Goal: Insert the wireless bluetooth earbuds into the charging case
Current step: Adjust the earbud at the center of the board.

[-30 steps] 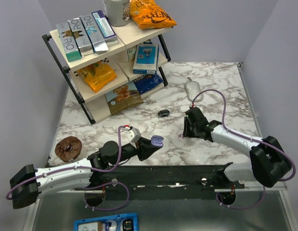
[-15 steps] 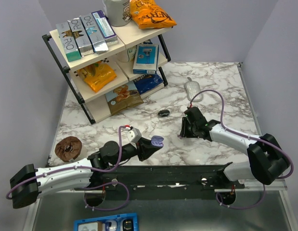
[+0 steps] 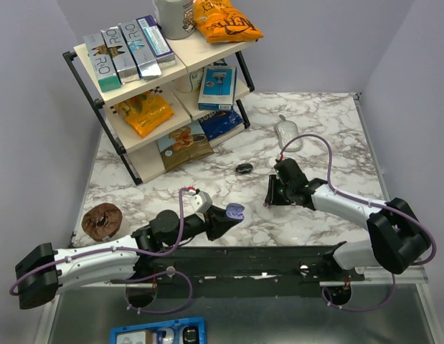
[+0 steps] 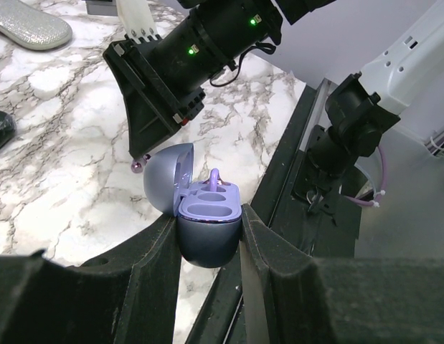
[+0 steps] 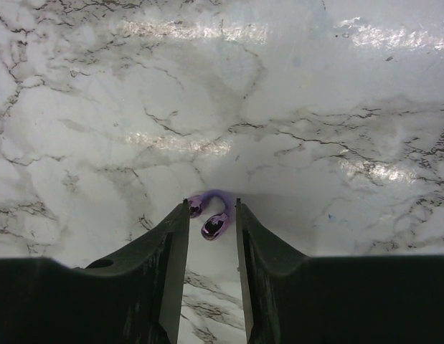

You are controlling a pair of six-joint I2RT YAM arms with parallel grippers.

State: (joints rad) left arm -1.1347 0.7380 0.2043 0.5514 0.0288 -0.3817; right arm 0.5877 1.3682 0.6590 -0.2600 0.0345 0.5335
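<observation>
Holds the charging case (image 4: 207, 228) tight in the left jaws, by the near edge of the bench (image 3: 329, 136), at about 6 o'clock in the top view. Has its lid open and tipped toward 10 o'clock in the left wrist view, with a seated purple earbud (image 4: 215, 179) standing in one well. Has the right jaws low on the bench at 3 o'clock of the case, narrow, one on each side of a loose purple earbud (image 5: 209, 215), with a thin gap showing at 3 o'clock of it. Has a black oval object (image 3: 244, 168) at 11 o'clock of the right jaws, apart.
</observation>
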